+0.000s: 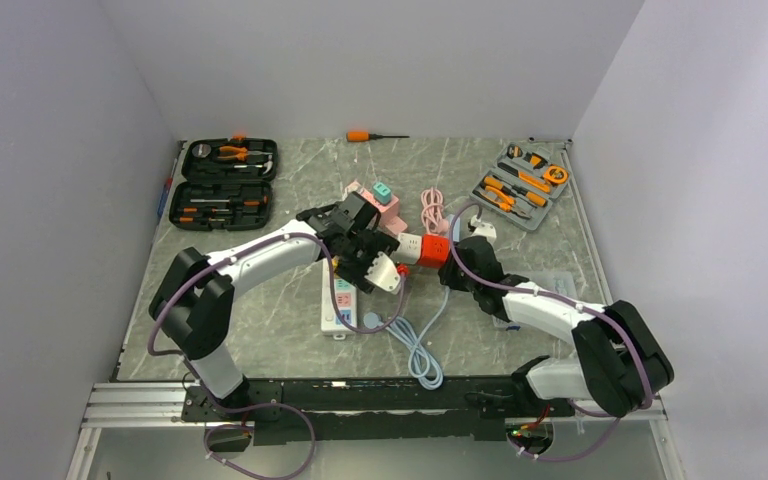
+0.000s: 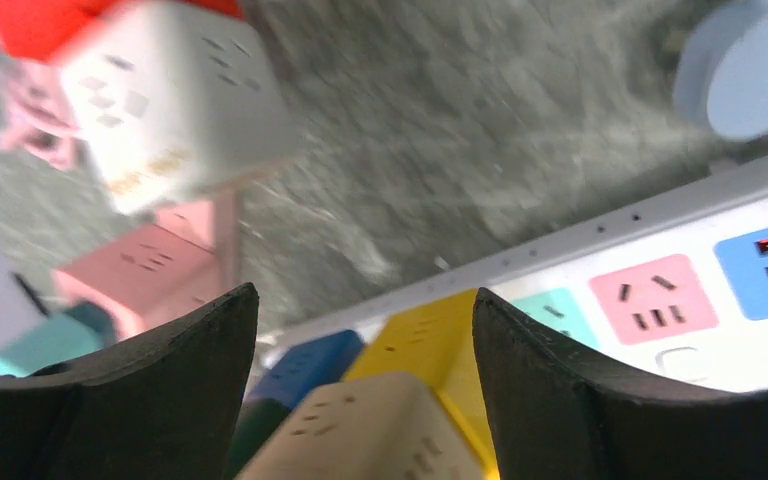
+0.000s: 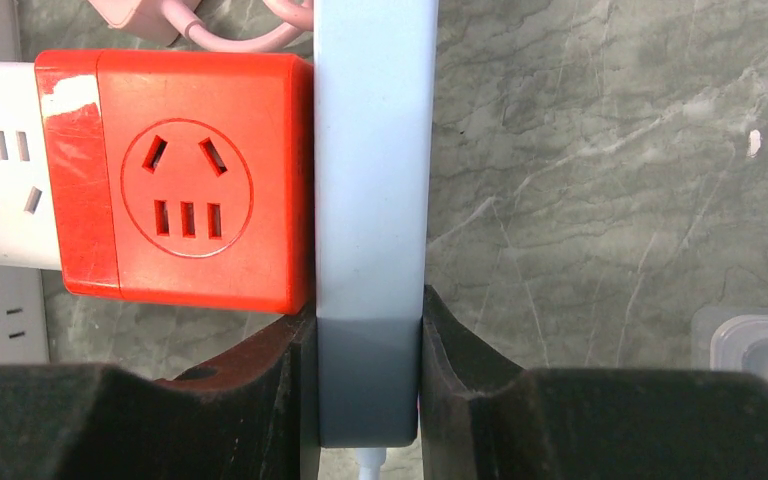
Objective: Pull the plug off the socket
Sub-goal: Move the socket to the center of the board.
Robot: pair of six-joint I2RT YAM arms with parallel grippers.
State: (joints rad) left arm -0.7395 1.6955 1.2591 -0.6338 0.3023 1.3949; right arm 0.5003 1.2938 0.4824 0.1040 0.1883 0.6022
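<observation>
In the right wrist view, a light blue power strip sits flush against the side of a red cube socket (image 3: 190, 190). A white cube (image 3: 0, 190) joins the red one on its other side. My right gripper (image 3: 368, 310) is shut on the strip's lower end. From above, the red socket (image 1: 433, 250) hangs over the table between my right gripper (image 1: 457, 262) and left gripper (image 1: 368, 265). The left gripper (image 2: 365, 300) stands wide around a stack of cream (image 2: 360, 430), yellow (image 2: 430, 345) and blue cube sockets. Its fingers (image 2: 550, 380) have yet to close on the stack's sides.
A white power strip (image 1: 338, 305) with coloured outlets lies under the left gripper, a round blue plug (image 1: 370, 320) and coiled cable (image 1: 415, 345) beside it. A pink cube (image 1: 380, 200) and pink cable (image 1: 432, 208) lie behind. A black tool case (image 1: 228, 183), a grey tool tray (image 1: 520, 187) and a screwdriver (image 1: 375, 135) line the back.
</observation>
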